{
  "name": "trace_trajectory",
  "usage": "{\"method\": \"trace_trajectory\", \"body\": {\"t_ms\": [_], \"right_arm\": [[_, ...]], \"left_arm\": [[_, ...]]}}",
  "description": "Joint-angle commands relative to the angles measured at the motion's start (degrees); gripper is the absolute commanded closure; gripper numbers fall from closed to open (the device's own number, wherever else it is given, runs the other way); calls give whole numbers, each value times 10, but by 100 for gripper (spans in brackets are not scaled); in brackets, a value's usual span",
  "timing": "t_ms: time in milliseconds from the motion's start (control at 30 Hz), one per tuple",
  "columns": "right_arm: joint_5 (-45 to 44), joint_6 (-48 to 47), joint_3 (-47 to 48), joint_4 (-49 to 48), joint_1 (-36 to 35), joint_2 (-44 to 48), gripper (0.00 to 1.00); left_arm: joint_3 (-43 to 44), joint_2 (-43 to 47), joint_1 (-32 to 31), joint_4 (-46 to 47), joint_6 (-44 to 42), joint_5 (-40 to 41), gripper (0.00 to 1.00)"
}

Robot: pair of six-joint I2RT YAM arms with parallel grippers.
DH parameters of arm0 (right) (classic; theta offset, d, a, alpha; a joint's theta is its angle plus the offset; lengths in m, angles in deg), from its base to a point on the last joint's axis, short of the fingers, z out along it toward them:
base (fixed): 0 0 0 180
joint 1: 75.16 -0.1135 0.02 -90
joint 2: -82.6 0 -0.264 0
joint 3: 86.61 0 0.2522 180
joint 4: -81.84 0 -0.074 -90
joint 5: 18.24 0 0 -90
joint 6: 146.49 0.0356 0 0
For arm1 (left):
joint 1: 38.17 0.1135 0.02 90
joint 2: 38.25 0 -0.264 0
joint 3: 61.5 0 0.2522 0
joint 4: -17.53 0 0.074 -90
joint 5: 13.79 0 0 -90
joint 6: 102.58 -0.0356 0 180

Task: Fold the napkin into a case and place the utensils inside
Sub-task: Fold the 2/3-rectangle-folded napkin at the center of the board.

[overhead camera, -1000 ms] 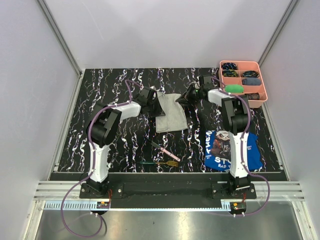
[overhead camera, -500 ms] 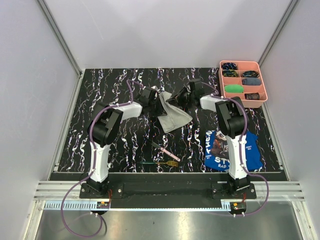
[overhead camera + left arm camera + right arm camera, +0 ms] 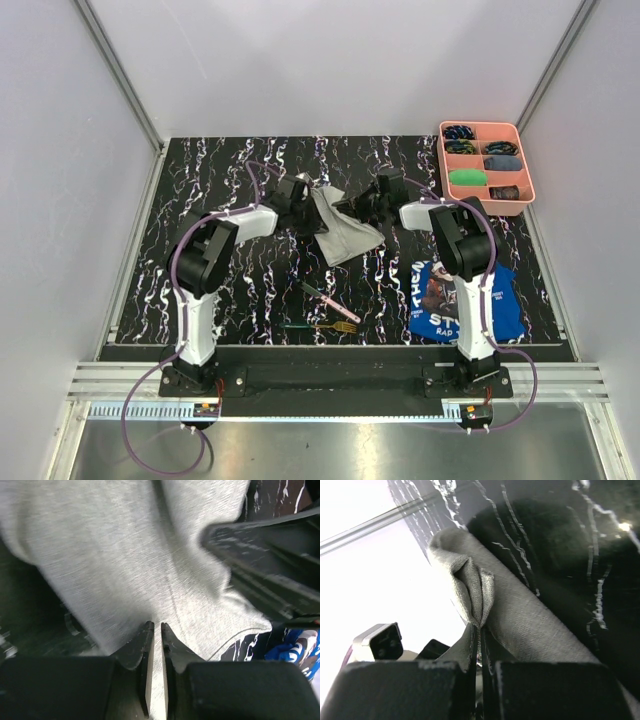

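Note:
The light grey napkin (image 3: 345, 232) lies bunched and partly folded at mid-table between both grippers. My left gripper (image 3: 303, 197) is at the middle of its left edge. In the left wrist view its jaws (image 3: 155, 625) stand a narrow gap apart over the napkin (image 3: 150, 555), whose cloth shows through the gap. My right gripper (image 3: 358, 207) is at the napkin's upper right, shut on a pinched fold of the napkin (image 3: 530, 620) right at its tips (image 3: 481, 626). The pink-handled knife (image 3: 332, 302) and the green-handled fork (image 3: 322, 326) lie on the table nearer the arm bases.
A pink compartment tray (image 3: 527, 160) with small items stands at the back right. A blue printed cloth (image 3: 470, 300) lies by the right arm's base. Grey walls enclose the black marbled table on three sides.
The right gripper has carried the napkin's right edge leftward, so the cloth is now narrower and bunched. The left gripper's jaws have parted slightly.

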Motion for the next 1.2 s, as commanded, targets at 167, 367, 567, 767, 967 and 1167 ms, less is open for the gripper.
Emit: {"method": "trace_trajectory", "body": {"t_ms": [167, 367, 567, 767, 967, 1167], "right_arm": [[-15, 16, 29, 1, -13, 39, 100], [-35, 64, 60, 18, -34, 31, 100], [-64, 143, 48, 3, -56, 24, 100], [-99, 234, 2, -59, -76, 13, 100], [-141, 305, -22, -108, -94, -1, 100], [-180, 356, -48, -169, -110, -26, 100]], "left_arm": [[17, 2, 36, 2, -23, 0, 88], [13, -19, 30, 14, -18, -2, 89], [8, -20, 25, 26, -16, -5, 90], [8, -18, 24, 28, -22, -7, 90], [2, -19, 24, 51, -20, -12, 90], [-4, -18, 24, 59, -27, -12, 90]]}}
